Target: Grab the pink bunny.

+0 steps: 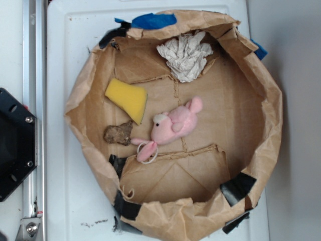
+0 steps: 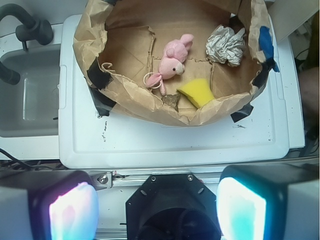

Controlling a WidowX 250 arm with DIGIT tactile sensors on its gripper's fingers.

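Observation:
The pink bunny (image 1: pixel 174 125) lies on its side in the middle of a brown paper nest (image 1: pixel 271 125), its ear and white ring loop (image 1: pixel 147 150) stretched toward the lower left. In the wrist view the pink bunny (image 2: pixel 172 60) sits far ahead inside the paper nest (image 2: pixel 90 35). My gripper (image 2: pixel 157 212) is open, its two glowing pads wide apart at the bottom of that view, well short of the nest and above the black robot base (image 2: pixel 175 210). Nothing is between the fingers. The gripper does not show in the exterior view.
In the nest lie a yellow sponge wedge (image 1: pixel 128 98), a crumpled white paper ball (image 1: pixel 185 55) and a small brown lump (image 1: pixel 118 133). The nest stands on a white board (image 1: pixel 65 50). A metal rail (image 1: pixel 31 75) and black mount (image 1: pixel 12 143) are at left. A sink (image 2: pixel 27 95) shows at wrist-view left.

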